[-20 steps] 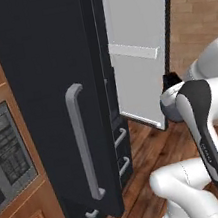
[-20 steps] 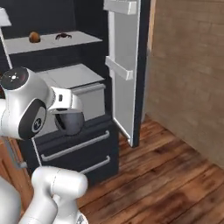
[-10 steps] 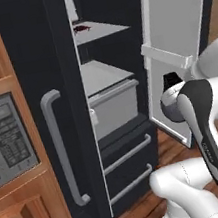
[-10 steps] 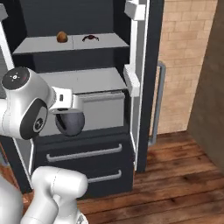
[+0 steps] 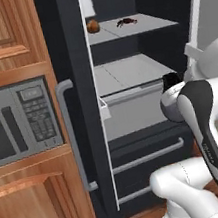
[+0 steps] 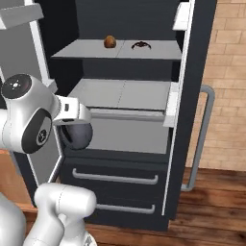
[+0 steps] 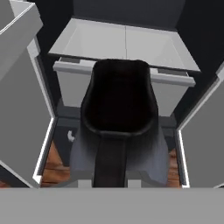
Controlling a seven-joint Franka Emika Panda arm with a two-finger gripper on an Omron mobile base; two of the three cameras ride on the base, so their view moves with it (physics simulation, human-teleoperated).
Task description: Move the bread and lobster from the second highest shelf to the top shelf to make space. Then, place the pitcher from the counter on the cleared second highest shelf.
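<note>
Two items sit on the top shelf (image 6: 81,49) of the open fridge: the bread (image 6: 110,42) and, just right of it, the lobster (image 6: 140,45). Below, the lined shelf (image 6: 120,93) lies bare. The gripper (image 6: 77,129) is clenched, apparently around the dark pitcher (image 7: 119,105), held before the grey drawer (image 5: 137,113)

White arm bent forward, hand (image 7: 111,175) clamped shut.

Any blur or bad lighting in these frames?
Hand view: pitcher looms close, soft-edged and nearly black, detail lost. Left base view: bread and lobster tiny but evenly lit. Right base view: flat rendered light, no glare, fridge back wall dark.
</note>
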